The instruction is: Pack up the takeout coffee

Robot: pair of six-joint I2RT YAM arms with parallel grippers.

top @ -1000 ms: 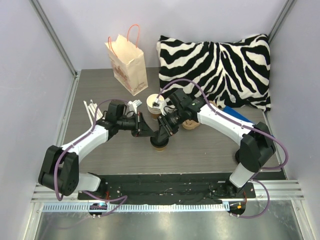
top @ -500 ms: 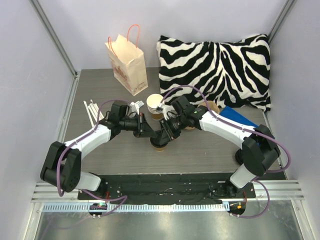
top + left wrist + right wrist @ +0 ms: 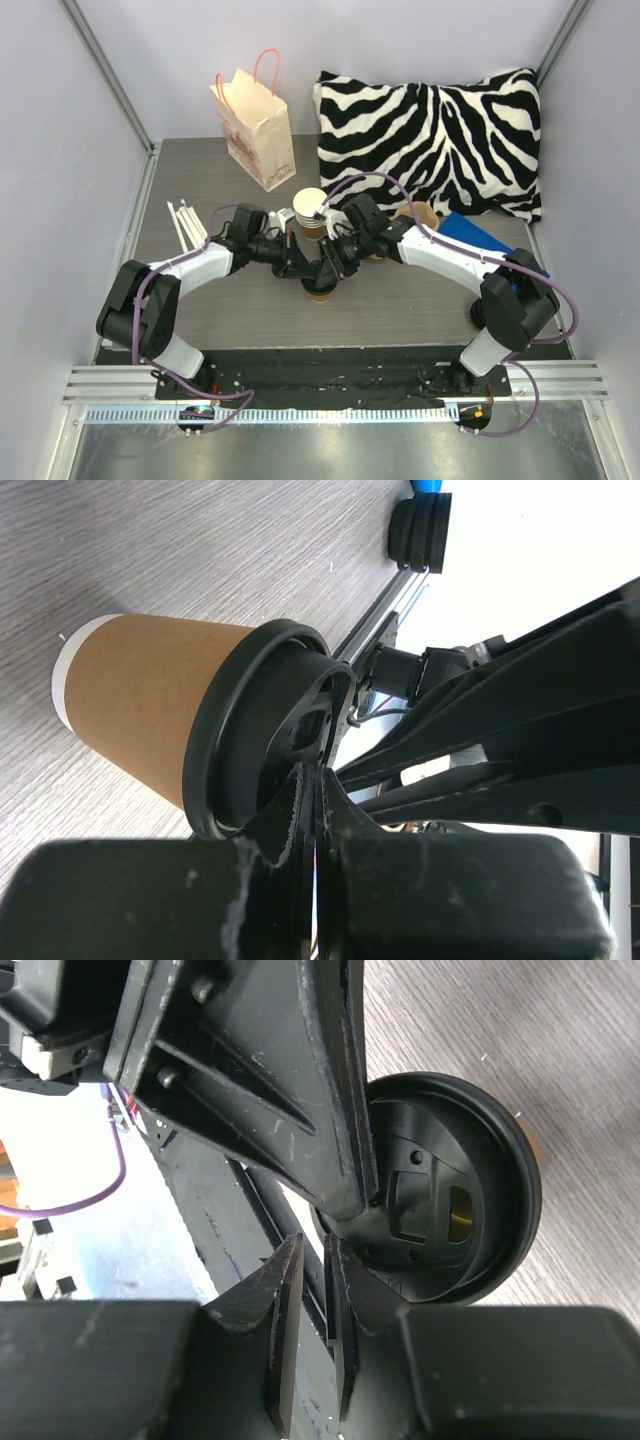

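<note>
Takeout coffee (image 3: 320, 289), black lid (image 3: 450, 1190) on, stands mid-tabletop (image 3: 400, 310), well apart from paper bag (image 3: 258, 125) at rear. Left tool (image 3: 310, 780) closed, tips against lid. Right tool (image 3: 310, 1255) beside lid's edge, fingers narrowly parted, gripping nothing. Lidding looks done; bagging not yet begun.

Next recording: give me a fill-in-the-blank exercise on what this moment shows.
1. The takeout coffee stands on the table with a ___ lid on it.
2. The paper bag is not lying flat; it stands ___.
3. The pillow at the back has a ___ stripe pattern.
4. The left tool, at the lid's rim, has its jaws ___.

Missing words: black; upright; zebra; shut.
</note>
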